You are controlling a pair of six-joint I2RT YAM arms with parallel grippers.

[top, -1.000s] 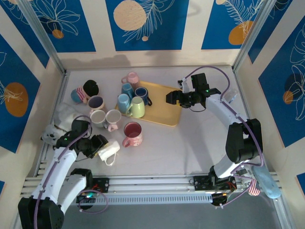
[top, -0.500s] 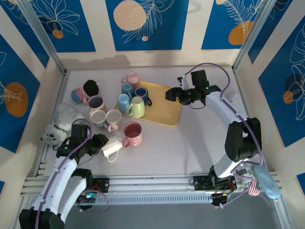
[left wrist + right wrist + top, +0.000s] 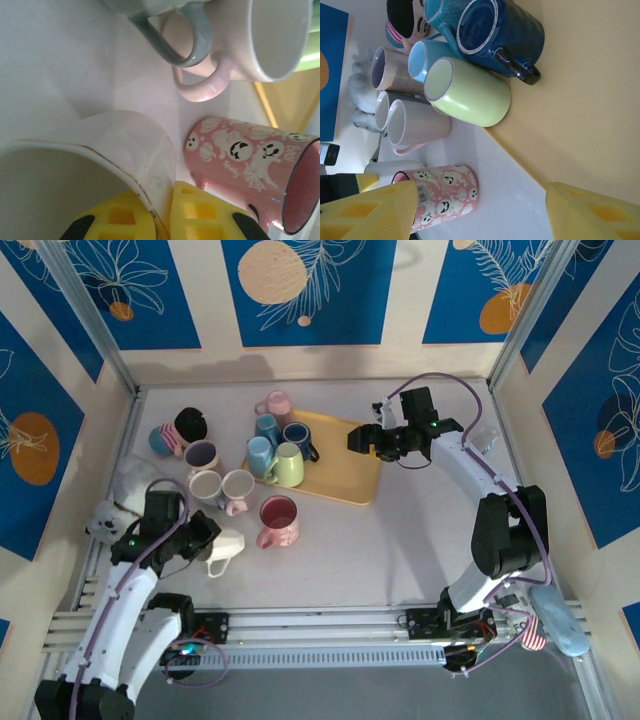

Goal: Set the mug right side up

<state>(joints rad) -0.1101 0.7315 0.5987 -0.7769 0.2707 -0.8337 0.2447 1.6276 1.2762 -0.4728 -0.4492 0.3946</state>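
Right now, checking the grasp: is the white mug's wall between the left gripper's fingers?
Yes, the white mug has its wall between the yellow fingers of the left gripper.

Pale table (image 3: pixel 400 540) here has a yellow tray (image 3: pixel 345 465), loose mugs (image 3: pixel 237 486), a pink ghost mug (image 3: pixel 277 520) and a fluffy toy (image 3: pixel 125 485) on it.

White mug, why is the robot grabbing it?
The left gripper is pinching the white mug by its wall, one finger inside and one outside, beside the pink ghost mug. The mug looks tipped, not yet standing upright. The right gripper hovers open over the yellow tray.
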